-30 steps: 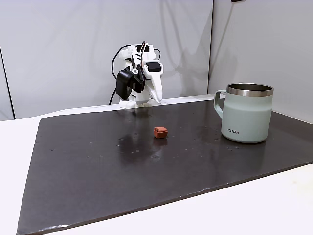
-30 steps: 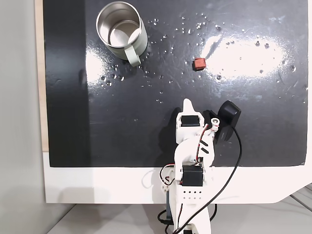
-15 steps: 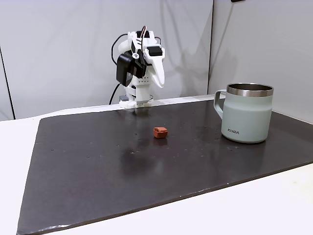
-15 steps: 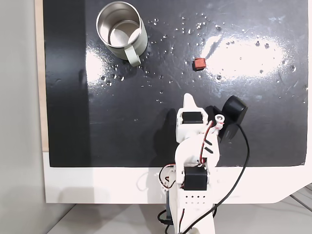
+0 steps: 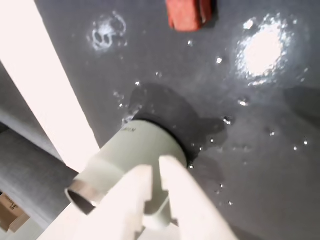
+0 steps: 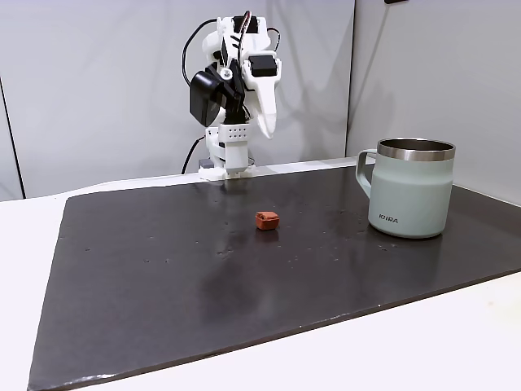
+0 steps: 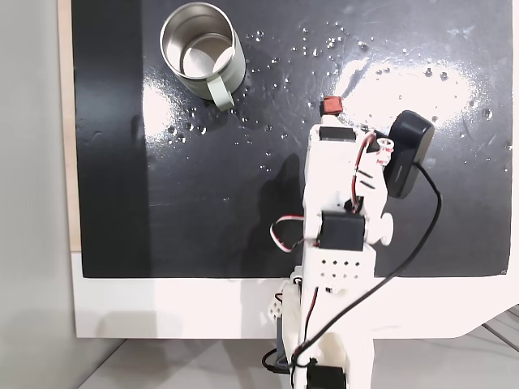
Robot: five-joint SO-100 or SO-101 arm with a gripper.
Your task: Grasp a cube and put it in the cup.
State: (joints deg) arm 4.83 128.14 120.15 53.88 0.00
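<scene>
In a fixed view the pale grey-green steel-rimmed mug point(image 7: 200, 53) stands empty, the tiny brick-red cube point(image 7: 331, 105) apart on the dark mat point(image 7: 203, 203), white gripper point(image 5: 154, 172) jaws nearly together, holding nothing.

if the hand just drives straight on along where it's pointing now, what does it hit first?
Probably the cup: in the wrist view the hand has its tips lined up over the cup's side. Depth is unclear; the front fixed view shows the hand raised and pointing down, so maybe the dark mat.

dark mat on a white table

the glossy black mat point(image 6: 244, 277) covers most of the white tabletop point(image 6: 423, 342) and shows bright glare and small specks point(image 7: 389, 81). behind it stand pale grey wall panels point(image 6: 98, 81) with a vertical seam.
</scene>
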